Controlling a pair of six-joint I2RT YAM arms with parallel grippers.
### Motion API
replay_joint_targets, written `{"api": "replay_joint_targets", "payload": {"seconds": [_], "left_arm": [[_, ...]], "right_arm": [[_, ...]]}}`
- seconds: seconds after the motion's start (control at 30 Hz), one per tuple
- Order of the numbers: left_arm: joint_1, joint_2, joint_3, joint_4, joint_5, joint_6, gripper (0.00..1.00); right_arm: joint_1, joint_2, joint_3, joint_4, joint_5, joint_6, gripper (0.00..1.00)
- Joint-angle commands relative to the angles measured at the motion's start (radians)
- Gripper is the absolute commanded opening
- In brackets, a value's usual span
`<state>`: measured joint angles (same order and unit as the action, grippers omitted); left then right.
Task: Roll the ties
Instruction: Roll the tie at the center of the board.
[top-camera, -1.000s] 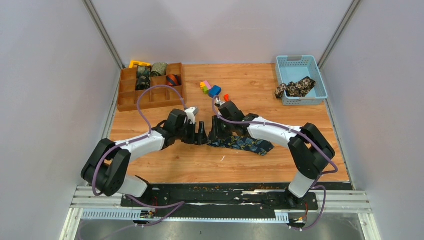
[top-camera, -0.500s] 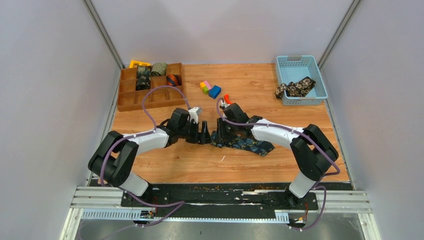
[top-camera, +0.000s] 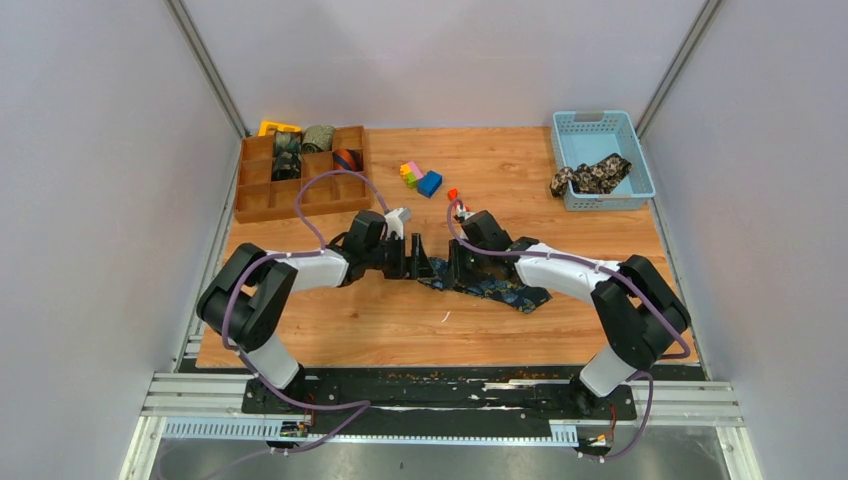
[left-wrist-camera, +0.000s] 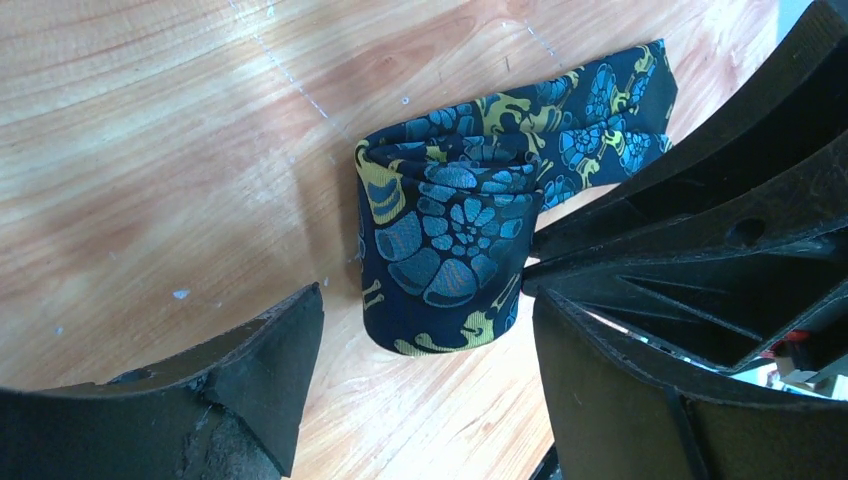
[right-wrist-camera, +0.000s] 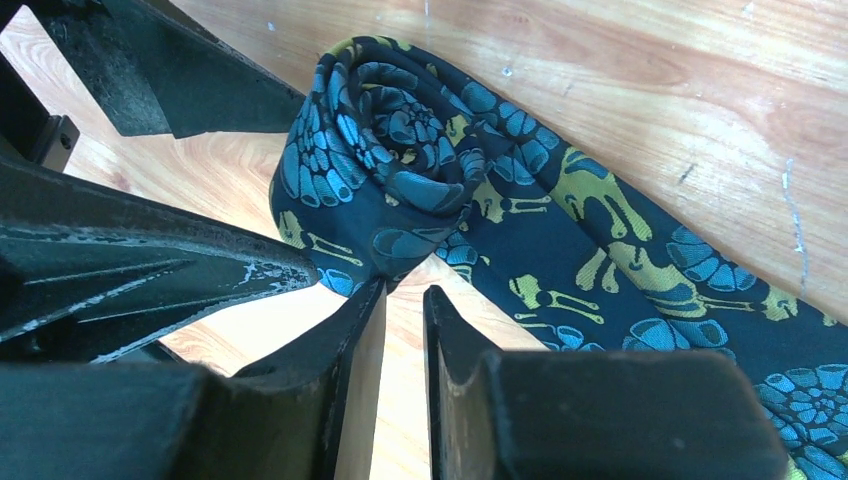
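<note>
**Item under work.** A navy necktie with gold and teal paisley, of soft woven fabric, lies at the centre of the wooden table between the two arms. Its left end is wound into a loose coil. The rest runs flat to the right, unrolled.

**Grippers.** The left gripper has its fingers set wide apart, one on either side of the coil, and is not clamped on it. The right gripper has its fingers drawn almost together. A narrow slit of bare table shows between them and nothing is held. Its tips sit at the coil's lower edge; whether they touch it cannot be told.

**Handling assessment.** The fabric is judged light, limp and smooth-faced, so the turns are likely to slip and spring loose if let go. The winding looks slack and slightly skewed. The best hold is across the whole coil, squeezed lightly to keep the turns together while the flat tail feeds in freely. Pinching a single layer would probably drag turns out.

**Elsewhere.** Rolled ties sit in the rear cells of a brown wooden compartment tray. A black-tan floral tie lies bunched in a light blue plastic basket.
</note>
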<state>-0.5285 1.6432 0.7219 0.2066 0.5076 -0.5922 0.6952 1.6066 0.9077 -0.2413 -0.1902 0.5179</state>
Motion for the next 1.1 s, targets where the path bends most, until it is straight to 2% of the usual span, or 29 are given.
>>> {"api": "replay_joint_targets", "payload": {"seconds": [0.0, 0.53, 0.63, 0.8, 1.07], "left_arm": [[0.001, 0.030, 0.048, 0.083, 0.035, -0.041, 0.83], [-0.040, 0.132, 0.151, -0.019, -0.075, 0.021, 0.79], [-0.074, 0.143, 0.189, -0.081, -0.122, 0.051, 0.73], [-0.106, 0.127, 0.201, -0.155, -0.206, 0.070, 0.54], [-0.139, 0.047, 0.241, -0.411, -0.442, 0.125, 0.48]], "right_arm": [[-0.016, -0.018, -0.004, 0.058, -0.009, -0.015, 0.21], [-0.037, -0.019, -0.013, 0.063, -0.036, -0.023, 0.20], [-0.039, -0.037, -0.018, 0.056, -0.035, -0.026, 0.20], [-0.045, -0.092, -0.028, 0.029, -0.027, -0.031, 0.20], [-0.055, -0.196, -0.036, -0.020, -0.012, -0.037, 0.20]]}}
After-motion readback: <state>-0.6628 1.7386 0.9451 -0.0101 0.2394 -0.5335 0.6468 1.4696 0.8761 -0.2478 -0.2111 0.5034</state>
